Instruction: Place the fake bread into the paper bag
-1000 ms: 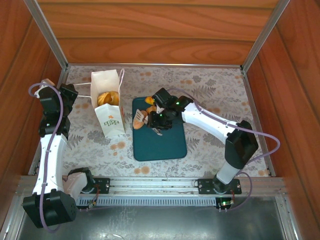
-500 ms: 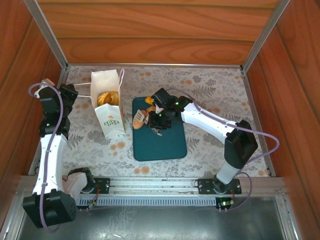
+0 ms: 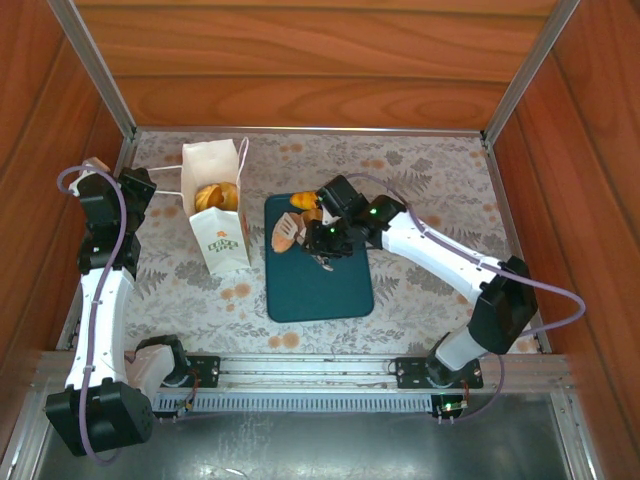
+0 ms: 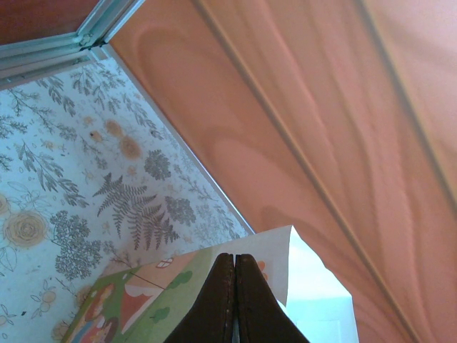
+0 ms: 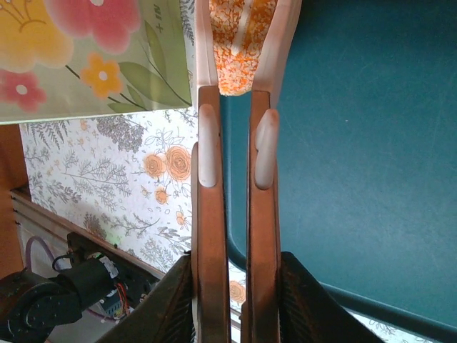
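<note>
At the upper left corner of the teal tray, the right arm's fingers squeeze tongs that pinch a striped loaf by its sides, its long axis in line with them and pointing up the wrist frame, probably so it enters the paper bag end-first. Left of it that bag stands mouth-up on the counter, pastries already inside; beyond, the left arm's fingers are pressed together by its rim, likely steadying it
</note>
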Robot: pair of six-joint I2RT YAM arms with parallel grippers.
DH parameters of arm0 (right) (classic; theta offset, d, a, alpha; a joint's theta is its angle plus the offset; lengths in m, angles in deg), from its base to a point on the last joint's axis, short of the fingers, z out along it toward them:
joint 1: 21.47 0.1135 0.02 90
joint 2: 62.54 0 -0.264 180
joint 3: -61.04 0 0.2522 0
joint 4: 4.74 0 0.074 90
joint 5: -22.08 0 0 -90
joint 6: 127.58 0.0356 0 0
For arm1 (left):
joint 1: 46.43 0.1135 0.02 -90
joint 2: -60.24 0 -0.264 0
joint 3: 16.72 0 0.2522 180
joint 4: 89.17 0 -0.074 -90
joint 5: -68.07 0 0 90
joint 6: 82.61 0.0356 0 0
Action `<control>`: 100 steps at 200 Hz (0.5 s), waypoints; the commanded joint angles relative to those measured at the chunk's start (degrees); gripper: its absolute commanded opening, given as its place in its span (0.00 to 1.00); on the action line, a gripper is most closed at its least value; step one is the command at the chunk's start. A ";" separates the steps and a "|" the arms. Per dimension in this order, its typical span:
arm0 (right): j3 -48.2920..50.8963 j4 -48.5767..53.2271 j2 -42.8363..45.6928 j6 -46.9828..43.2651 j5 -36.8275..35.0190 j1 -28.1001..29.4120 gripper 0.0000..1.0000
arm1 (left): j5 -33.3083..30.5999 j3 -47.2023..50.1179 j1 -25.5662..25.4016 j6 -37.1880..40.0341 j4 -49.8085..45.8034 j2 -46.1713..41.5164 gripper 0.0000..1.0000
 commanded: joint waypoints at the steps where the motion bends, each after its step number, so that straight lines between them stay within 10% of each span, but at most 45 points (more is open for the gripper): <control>1: 0.45 -0.12 2.88 0.56 -1.33 -0.80 0.23 | -0.35 -0.78 0.35 -0.21 0.58 -0.52 0.00; 100: -12.99 2.71 8.80 -3.72 -8.02 -7.06 0.23 | -0.40 -0.74 0.39 -0.21 0.54 -0.65 0.00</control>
